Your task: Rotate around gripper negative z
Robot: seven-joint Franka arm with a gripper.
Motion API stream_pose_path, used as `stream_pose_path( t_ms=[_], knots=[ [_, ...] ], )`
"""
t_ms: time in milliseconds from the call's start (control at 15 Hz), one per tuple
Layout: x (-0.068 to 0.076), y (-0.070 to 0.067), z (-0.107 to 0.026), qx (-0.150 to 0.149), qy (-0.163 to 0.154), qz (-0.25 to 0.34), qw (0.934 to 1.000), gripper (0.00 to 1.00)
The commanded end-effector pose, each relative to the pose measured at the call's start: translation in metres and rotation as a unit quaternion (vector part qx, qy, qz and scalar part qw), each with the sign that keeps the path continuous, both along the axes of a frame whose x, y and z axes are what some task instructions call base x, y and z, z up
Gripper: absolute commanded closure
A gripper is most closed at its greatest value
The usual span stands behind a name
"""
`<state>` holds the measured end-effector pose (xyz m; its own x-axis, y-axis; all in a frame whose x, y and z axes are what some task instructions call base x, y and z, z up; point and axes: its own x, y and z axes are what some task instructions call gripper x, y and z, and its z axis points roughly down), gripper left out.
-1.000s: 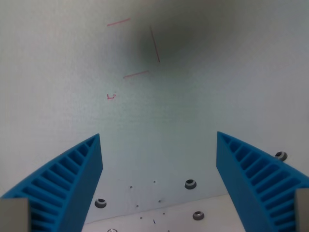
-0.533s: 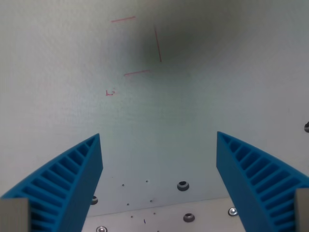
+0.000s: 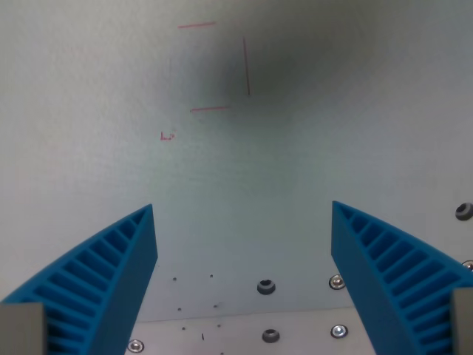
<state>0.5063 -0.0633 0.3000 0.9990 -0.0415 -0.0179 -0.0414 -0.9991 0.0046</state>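
The wrist view looks straight down on a pale grey-white table top [image 3: 295, 163]. My gripper [image 3: 242, 222] is open, its two blue ribbed fingers [image 3: 103, 285] at the lower left and lower right, with nothing between them. Thin red marker lines [image 3: 247, 66] form an open rectangle at the top centre of the view, with a small red mark [image 3: 168, 136] below and to its left. A dark soft shadow lies over the lines.
Several screw heads and bolt holes [image 3: 266, 287] sit along the plate's edge at the bottom of the view, with more screws [image 3: 463, 211] at the wrist view's right edge. A lighter strip [image 3: 236, 333] runs along the bottom.
The whole scene has turned in the view: the screws at the bottom slid toward the wrist view's left, new ones came in at the right, and the red lines tilted upright. The camera has rotated.
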Motion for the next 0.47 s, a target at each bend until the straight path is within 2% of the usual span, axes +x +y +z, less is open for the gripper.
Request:
stream_pose_path(
  t_ms=[67, 467],
  knots=[
    [0.0, -0.0011, 0.0023, 0.001, -0.002, 0.075, 0.9972, 0.0],
    [0.0, -0.0011, 0.0023, 0.002, -0.002, 0.109, 0.994, 0.0]
  ],
)
